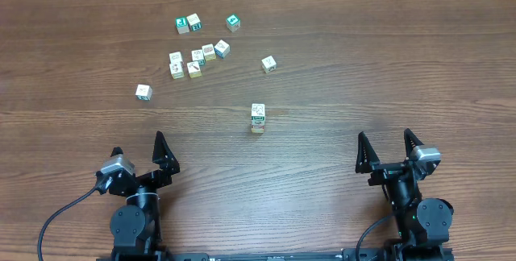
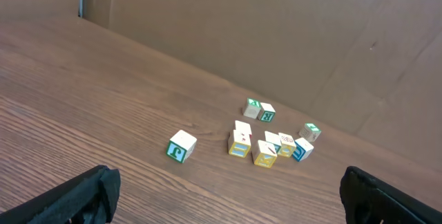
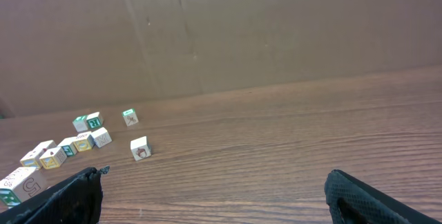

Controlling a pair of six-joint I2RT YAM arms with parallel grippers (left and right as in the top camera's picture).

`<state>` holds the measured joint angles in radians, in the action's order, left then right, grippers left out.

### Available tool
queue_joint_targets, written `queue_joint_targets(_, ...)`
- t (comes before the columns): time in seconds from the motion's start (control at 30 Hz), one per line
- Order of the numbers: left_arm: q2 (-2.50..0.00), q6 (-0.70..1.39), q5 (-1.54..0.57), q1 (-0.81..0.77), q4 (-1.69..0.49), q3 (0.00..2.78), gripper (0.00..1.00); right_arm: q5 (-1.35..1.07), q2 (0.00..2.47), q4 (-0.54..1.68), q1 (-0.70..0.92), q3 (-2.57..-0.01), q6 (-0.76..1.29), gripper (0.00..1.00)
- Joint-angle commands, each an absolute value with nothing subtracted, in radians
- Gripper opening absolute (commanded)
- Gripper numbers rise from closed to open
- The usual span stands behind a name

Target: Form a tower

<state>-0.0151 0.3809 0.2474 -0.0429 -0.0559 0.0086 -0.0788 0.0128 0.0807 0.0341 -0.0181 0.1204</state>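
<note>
The tower (image 1: 258,118) is a short column of cream cubes with printed faces, upright near the middle of the table. In the right wrist view the tower (image 3: 24,182) shows at the lower left edge, partly cut off. It is out of the left wrist view. My left gripper (image 1: 139,150) hovers open near the front left, well short of the tower and holding nothing. The left gripper (image 2: 228,182) has only bare wood between its fingers. My right gripper (image 1: 385,144) stands open at the front right, and in its own view the right gripper (image 3: 214,182) is empty too.
Several loose cubes lie in a cluster (image 1: 197,58) at the back left, also seen as the cluster (image 2: 266,146). A cube pair (image 1: 188,24) and a teal cube (image 1: 233,22) sit farther back. Single cubes lie at the left (image 1: 143,92) and right (image 1: 268,64). A brown wall (image 2: 276,23) rises beyond.
</note>
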Motion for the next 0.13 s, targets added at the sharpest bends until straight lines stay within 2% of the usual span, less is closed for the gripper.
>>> queue_joint_targets(0.0, -0.004, 0.351, 0.243, -0.038, -0.055, 0.005, 0.99, -0.084, 0.003, 0.077, 0.030, -0.008, 0.126, 1.00)
queue_joint_targets(0.1, -0.004, 0.350, 0.243, -0.038, -0.055, 0.005, 1.00, -0.084, 0.003, 0.077, 0.030, -0.008, 0.126, 1.00)
